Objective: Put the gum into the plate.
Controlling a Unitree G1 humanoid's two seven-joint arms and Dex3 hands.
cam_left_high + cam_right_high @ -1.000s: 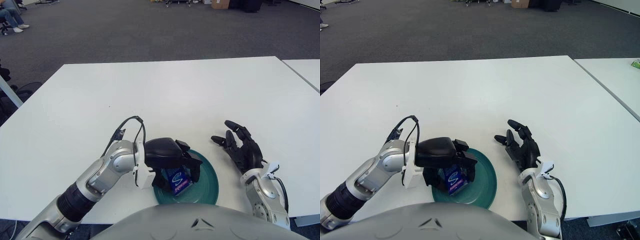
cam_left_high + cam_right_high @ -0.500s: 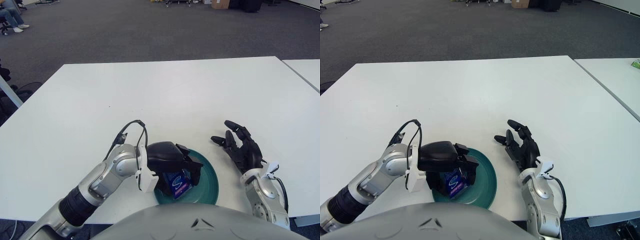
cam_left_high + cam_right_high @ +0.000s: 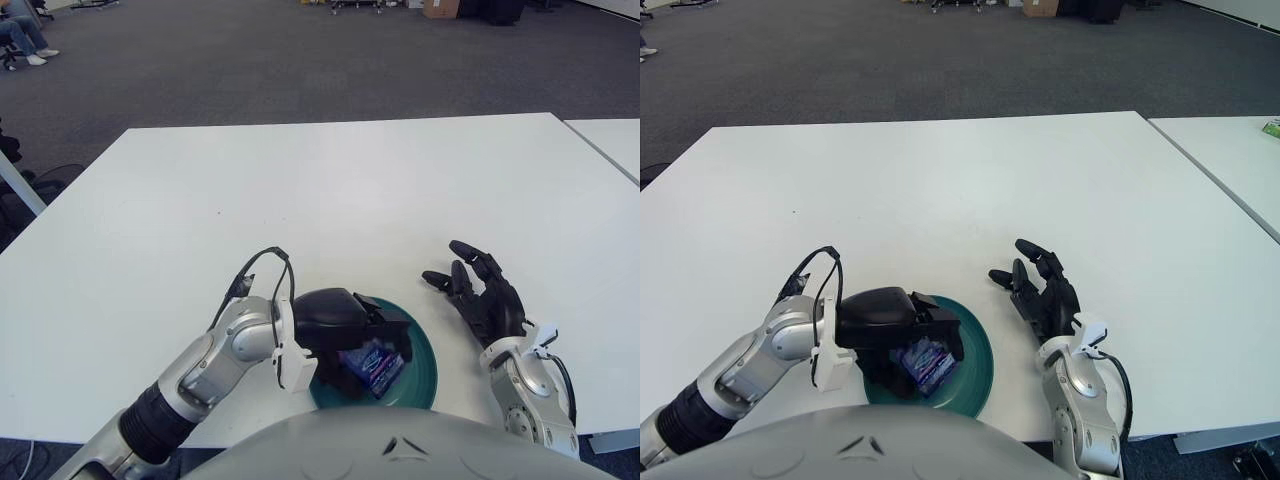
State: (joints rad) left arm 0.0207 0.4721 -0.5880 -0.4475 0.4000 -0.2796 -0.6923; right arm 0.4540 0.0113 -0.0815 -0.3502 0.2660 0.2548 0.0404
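gum release over the plate, near front edge of the desk.

left hand (image 3: 345, 330) is above the green plate (image 3: 425, 365) with fingers loosely curled around the gum (image 3: 375, 362); the pack lies tilted low in the plate, contact with the fingers unclear. next move: spread fingers fully, lift clear. right hand (image 3: 485, 295) shows right of the plate, fingers spread, holding nothing.
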